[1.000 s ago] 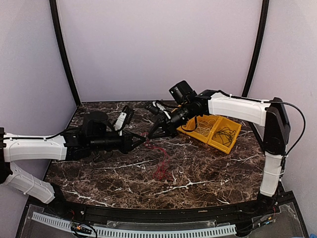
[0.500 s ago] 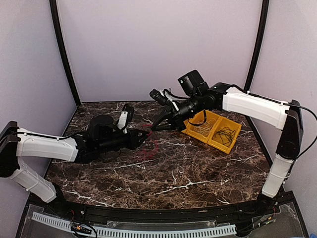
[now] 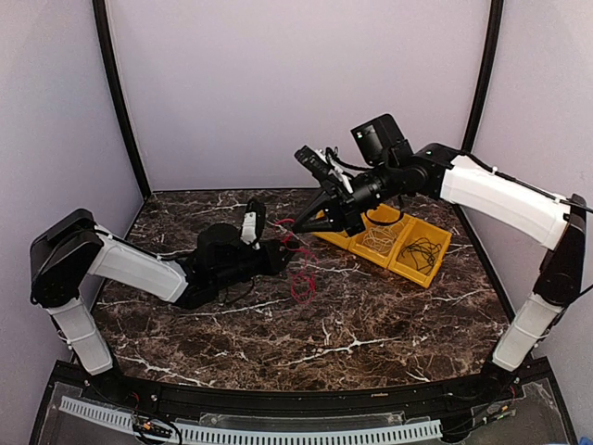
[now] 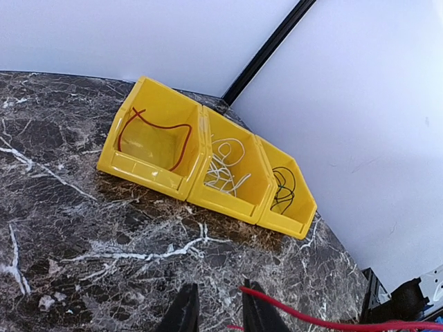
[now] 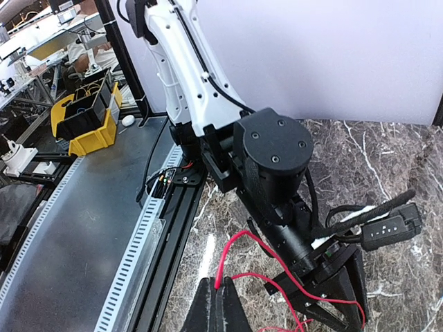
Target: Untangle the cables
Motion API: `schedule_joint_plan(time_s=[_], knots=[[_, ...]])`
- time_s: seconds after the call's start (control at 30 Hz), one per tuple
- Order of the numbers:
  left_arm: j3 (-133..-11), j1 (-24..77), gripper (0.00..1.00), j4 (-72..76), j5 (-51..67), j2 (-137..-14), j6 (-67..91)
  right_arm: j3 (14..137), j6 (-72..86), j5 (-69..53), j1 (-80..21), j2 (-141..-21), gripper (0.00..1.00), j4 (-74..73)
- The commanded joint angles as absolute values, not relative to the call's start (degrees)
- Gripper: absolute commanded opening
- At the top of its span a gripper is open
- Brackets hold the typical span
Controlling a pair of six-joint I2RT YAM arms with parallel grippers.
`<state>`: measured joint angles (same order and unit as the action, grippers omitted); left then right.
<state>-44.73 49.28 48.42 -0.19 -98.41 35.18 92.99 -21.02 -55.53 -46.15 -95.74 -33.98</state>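
From above, we see the left gripper (image 3: 281, 256) low over the table (image 3: 371, 324) and the right gripper (image 3: 298, 226) just behind it, higher. A red cable (image 3: 302, 283) hangs from the right gripper down to the table.

On the left wrist view, the jaws stand a little apart with nothing between them, and the red cable passes beside one finger. Farther back, three bins (image 4: 149, 169) hold a second red cable (image 4: 156, 131), a white cable (image 4: 225, 166) and a black cable (image 4: 284, 190).

On the right wrist view, the fingers are pressed together on the red cable, which loops toward the left gripper.
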Motion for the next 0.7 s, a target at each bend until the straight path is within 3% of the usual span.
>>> schedule_joint_plan(time_s=[0.0,0.37,0.43,0.53,0.67], knots=[[-43.6,49.0,0.23,57.9,-0.3,-99.6,37.0,91.8,-22.3,-55.6,-45.8,-93.1,0.0,-34.3],[-28.7,49.1,0.23,50.0,-3.8,-88.0,36.5,88.5,-20.6,-56.7,-42.7,-93.2,0.0,-32.6],[-27.6,49.1,0.19,44.9,-9.9,-85.8,36.2,89.2,-21.0,-56.9,-42.5,-92.9,0.0,-33.3],[-26.6,49.0,0.02,34.4,-20.5,-81.4,36.0,90.4,-21.8,-58.2,-41.1,-91.8,0.0,-34.9],[-24.1,48.1,0.0,28.4,-35.6,-76.7,37.0,90.7,-22.1,-60.4,-38.1,-89.1,0.0,-36.6]])
